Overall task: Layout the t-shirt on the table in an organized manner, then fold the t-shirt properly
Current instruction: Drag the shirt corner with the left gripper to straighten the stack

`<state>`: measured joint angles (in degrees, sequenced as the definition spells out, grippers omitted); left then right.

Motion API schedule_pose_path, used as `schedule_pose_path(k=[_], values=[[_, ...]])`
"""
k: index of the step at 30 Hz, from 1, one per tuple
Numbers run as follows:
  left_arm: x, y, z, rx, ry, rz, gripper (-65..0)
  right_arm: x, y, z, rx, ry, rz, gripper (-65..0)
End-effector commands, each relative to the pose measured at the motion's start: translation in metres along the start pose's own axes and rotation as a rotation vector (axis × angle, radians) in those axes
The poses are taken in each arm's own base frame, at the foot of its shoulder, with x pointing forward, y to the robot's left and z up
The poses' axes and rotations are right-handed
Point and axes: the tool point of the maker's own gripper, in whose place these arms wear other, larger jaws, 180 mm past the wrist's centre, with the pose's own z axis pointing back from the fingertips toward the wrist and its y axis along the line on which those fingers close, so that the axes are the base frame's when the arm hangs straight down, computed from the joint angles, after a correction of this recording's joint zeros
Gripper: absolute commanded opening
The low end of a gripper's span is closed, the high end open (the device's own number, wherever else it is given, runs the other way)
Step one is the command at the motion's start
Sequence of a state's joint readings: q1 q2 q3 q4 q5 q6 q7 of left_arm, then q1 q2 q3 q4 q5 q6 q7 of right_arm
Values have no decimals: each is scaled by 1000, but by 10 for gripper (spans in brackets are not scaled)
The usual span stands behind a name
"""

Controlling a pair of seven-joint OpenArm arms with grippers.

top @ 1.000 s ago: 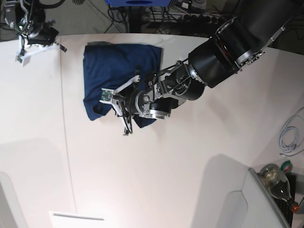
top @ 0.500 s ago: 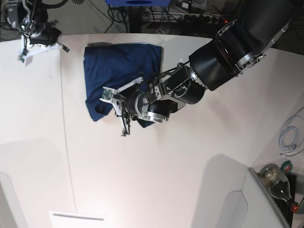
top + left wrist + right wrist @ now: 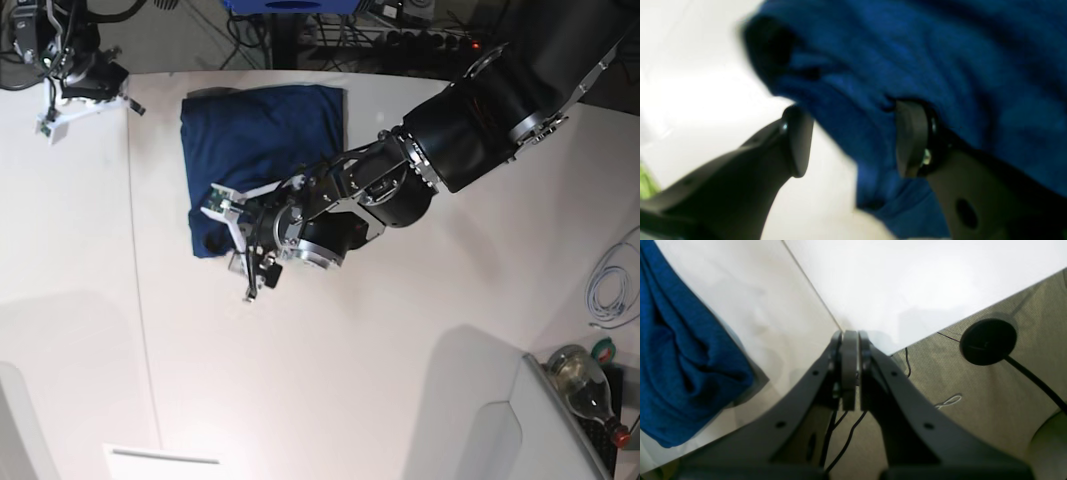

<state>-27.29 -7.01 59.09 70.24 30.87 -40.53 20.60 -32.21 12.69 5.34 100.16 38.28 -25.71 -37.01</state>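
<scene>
Your right gripper (image 3: 125,97), jaws pressed together, sits off the t-shirt's (image 3: 262,135) far-left corner. The shirt lies folded on the counter (image 3: 400,330); your left gripper (image 3: 853,140), jaws spread, straddles its near edge, closest.

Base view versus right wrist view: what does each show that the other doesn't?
Only the base view shows the left end effector, open at the shirt's near edge, plus a bottle and a white cable at the right. Only the right wrist view shows the right end effector close up, shut and empty, and a round black base on the floor. Both show the blue shirt lying on the white table.
</scene>
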Motion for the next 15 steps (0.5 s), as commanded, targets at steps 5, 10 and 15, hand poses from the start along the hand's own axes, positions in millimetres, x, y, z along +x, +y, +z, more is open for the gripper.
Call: schedule_pose_path(k=[5,10,15], values=[[1,48,36,150,9,-61,-281,13,4,3,10,-39,10,-635],[-7,44,57,191,64,-65,-283,14,31,14,78,-58,63,-635],[-8,48,86,274,-18,143,-355,7,59,24,152,-56,110,-635]])
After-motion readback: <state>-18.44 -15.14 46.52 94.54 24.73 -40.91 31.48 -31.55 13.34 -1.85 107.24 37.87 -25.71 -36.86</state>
